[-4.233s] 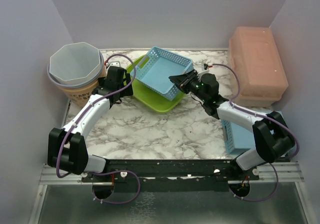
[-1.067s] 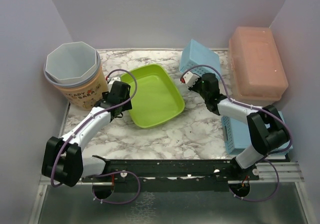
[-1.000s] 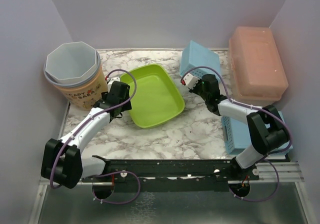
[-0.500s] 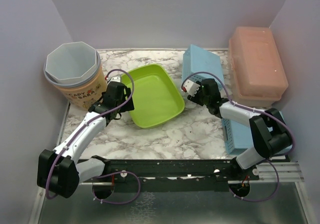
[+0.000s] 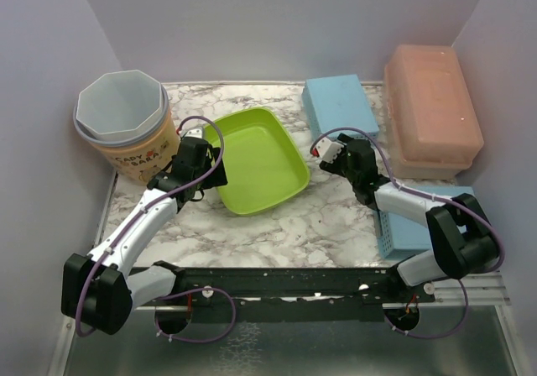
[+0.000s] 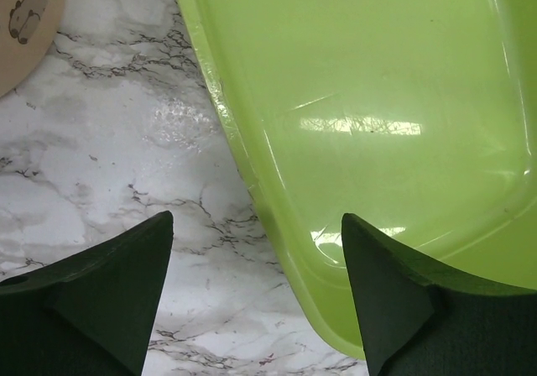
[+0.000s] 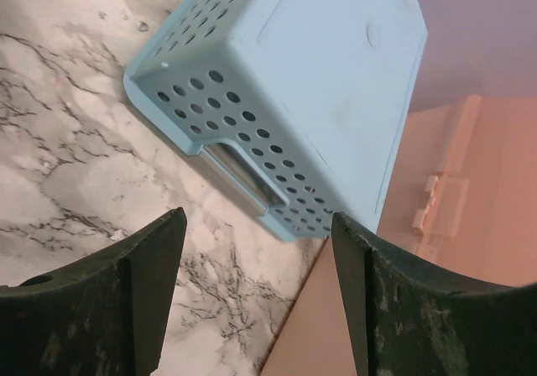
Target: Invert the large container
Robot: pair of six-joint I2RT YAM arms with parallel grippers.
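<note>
Lying bottom-up on the table (image 5: 285, 218), the blue basket (image 5: 339, 106) is resting between the green tray (image 5: 256, 159) and pink box (image 5: 432, 107). I am holding the right gripper (image 7: 258, 218) near it, fingers (image 7: 143, 292) spread; the left gripper (image 6: 256, 218), also spread, is straddling the tray's rim.

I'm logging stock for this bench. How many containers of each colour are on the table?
Blue: 2, the upside-down blue basket and the second blue basket
Green: 1, the green tray
Salmon: 1, the salmon lidded box
Tan: 1, the tan tub with a grey liner
Total: 5
</note>
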